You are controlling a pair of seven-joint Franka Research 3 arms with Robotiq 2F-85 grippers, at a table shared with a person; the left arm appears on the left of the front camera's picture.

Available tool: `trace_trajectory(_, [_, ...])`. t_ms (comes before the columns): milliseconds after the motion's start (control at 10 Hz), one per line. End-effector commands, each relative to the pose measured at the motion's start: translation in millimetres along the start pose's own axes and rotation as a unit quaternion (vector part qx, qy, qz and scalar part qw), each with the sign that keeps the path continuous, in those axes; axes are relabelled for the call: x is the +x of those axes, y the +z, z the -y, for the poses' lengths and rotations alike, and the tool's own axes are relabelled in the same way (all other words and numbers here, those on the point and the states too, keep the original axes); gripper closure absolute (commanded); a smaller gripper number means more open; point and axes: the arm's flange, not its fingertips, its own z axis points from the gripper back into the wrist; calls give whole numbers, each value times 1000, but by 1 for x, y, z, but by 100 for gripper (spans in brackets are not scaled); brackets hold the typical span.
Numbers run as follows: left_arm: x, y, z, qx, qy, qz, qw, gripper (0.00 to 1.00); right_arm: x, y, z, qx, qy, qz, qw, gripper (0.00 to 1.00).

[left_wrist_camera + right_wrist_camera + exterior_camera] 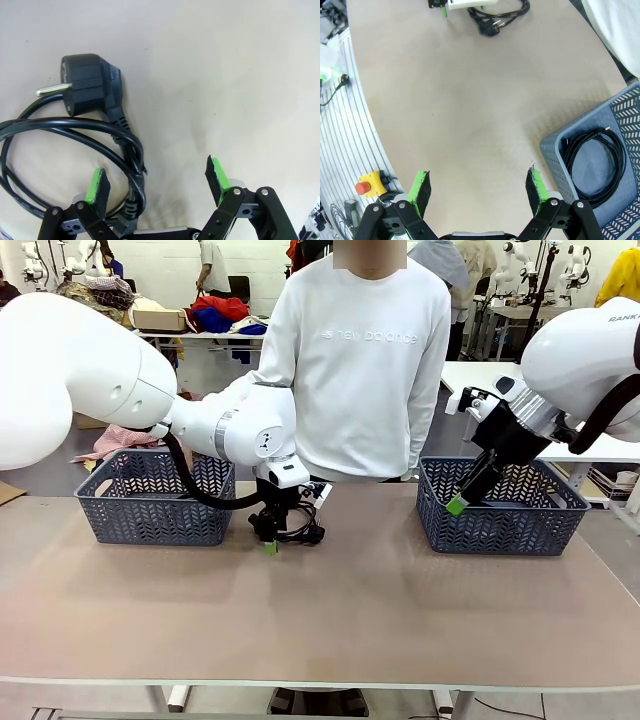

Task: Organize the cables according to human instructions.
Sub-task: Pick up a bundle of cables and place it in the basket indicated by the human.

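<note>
Cables are lying in two places: one coiled black cord (594, 167) is resting inside the grey basket (555, 165) at the lower right of the right wrist view, and another cable (75, 135) is sitting on the counter (380, 610) at the centre of the front view, between the two baskets. The left gripper (157, 182) is hanging wide open right over that coil, one green pad inside its loop, gripping nothing. The right gripper (479, 186) is also standing wide open and empty, hovering near the right basket's (500, 520) front rim. Bare counter is spreading across the lower frame.
</note>
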Motion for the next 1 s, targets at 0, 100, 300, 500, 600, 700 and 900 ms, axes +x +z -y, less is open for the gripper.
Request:
trace_trajectory(0, [-3,6,-1,-18,-8,8,1000,0,2,2,1,0,1,-1,1000,0])
trace_trajectory(100, [-3,6,0,-24,-9,10,1000,0,2,2,1,0,1,-1,1000,0])
trace_trajectory(300, [-5,5,0,-27,3,0,1000,0,2,2,1,0,1,-1,1000,0])
trace_trajectory(500, [-7,1,-2,-33,5,4,999,0,2,2,1,0,1,-1,1000,0])
trace_trajectory(600, [-6,-1,-1,-31,-1,11,999,0,2,2,1,0,1,-1,1000,0])
trace_trajectory(700, [-6,0,-2,-27,-1,12,1000,16,2,2,1,0,1,-1,1000,0])
trace_trajectory(900, [-8,2,-1,-13,4,18,1000,34,2,2,1,0,1,-1,1000,0])
